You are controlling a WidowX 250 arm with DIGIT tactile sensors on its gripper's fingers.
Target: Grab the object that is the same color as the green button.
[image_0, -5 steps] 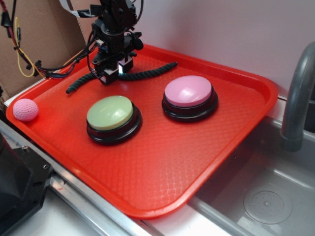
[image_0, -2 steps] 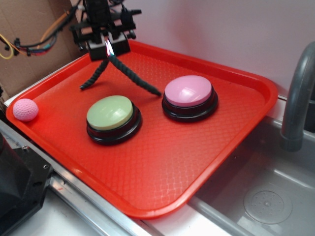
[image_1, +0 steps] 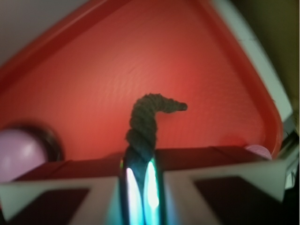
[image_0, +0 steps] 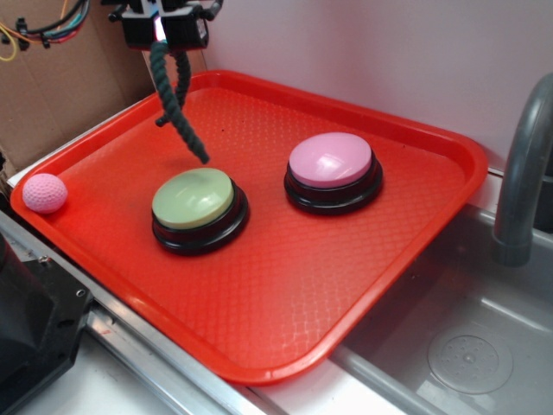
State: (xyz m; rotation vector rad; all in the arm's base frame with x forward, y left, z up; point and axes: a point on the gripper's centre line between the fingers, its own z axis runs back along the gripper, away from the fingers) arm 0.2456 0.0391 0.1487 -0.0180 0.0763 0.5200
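Gripper (image_0: 162, 35) of mine is clamped tight on the green rope (image_0: 173, 95), up high over the back left part of the red tray (image_0: 285, 285). Both rope ends hang down in the air, off the tray. One end dangles just above the green button (image_0: 195, 201). I see the pink button (image_0: 332, 164) beside it and a pink ball (image_0: 44, 192) at the tray's left edge.
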